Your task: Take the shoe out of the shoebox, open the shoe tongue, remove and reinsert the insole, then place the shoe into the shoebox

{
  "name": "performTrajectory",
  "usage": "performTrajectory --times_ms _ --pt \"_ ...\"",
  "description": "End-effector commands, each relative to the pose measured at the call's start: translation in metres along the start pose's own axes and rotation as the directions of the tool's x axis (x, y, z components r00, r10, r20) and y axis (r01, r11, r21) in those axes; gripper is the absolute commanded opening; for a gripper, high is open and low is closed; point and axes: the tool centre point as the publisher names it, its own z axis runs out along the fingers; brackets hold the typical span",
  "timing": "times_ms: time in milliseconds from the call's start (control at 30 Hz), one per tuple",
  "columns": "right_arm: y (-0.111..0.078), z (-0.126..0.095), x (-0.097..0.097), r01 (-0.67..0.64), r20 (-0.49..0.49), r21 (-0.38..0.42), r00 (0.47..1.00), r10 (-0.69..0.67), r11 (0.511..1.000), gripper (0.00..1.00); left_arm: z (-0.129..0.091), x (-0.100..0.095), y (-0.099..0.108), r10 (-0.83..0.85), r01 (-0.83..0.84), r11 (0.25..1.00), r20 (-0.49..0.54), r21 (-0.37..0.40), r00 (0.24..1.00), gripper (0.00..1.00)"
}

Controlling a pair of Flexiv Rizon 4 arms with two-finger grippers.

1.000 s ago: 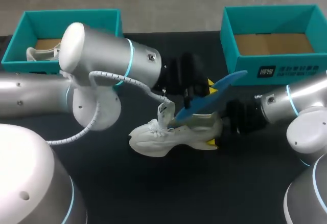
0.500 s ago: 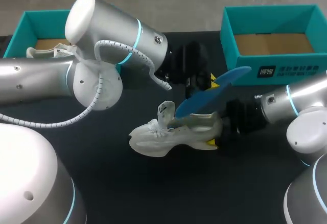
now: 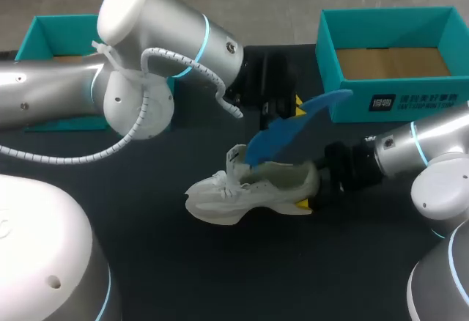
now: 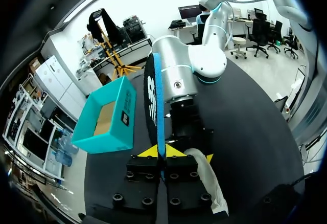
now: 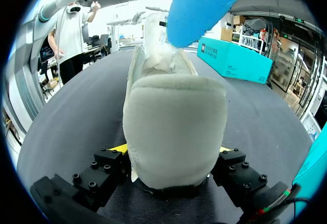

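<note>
The black table bears a white shoe, its heel between the right gripper's fingers. One teal shoebox and a second shoebox stand well apart from them.

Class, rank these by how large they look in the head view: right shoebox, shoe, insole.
1. The right shoebox, clearly the largest.
2. The shoe.
3. The insole, the smallest. It is held up at a tilt, nearer the camera, so how far it falls short of the shoe is unsure.

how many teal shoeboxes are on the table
2. The left shoebox stands at the table's far left, mostly hidden behind the left arm. The right shoebox stands at the far right, open, nothing visible inside. No other shows.
</note>
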Motion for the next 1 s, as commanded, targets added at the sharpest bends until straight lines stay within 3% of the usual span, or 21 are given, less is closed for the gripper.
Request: performTrajectory --times_ms 33,167,333,633,1000 --pt "-0.003 0.003 0.001 0.001 0.001 0.002 1.000 -0.001 1.000 0.00 -0.009 -0.012 -0.005 0.017 -0.016 0.997 0.004 -0.077 1.000 0.00" --pt "-0.003 0.003 0.001 0.001 0.001 0.002 1.000 -0.001 1.000 0.00 -0.009 -0.020 0.000 0.036 -0.033 0.997 0.043 -0.066 0.998 0.00" --pt "-0.003 0.003 0.001 0.001 0.001 0.002 1.000 -0.001 1.000 0.00 -0.007 -0.026 0.001 0.026 -0.026 1.000 0.070 0.007 0.997 0.00" --pt "-0.003 0.003 0.001 0.001 0.001 0.002 1.000 -0.001 1.000 0.00 -0.031 -0.038 -0.020 -0.112 0.117 0.974 -0.038 0.194 0.993 0.00" --pt "-0.003 0.003 0.001 0.001 0.001 0.002 1.000 -0.001 1.000 0.00 -0.043 -0.042 -0.036 -0.169 0.208 0.945 -0.166 0.253 0.971 0.00"
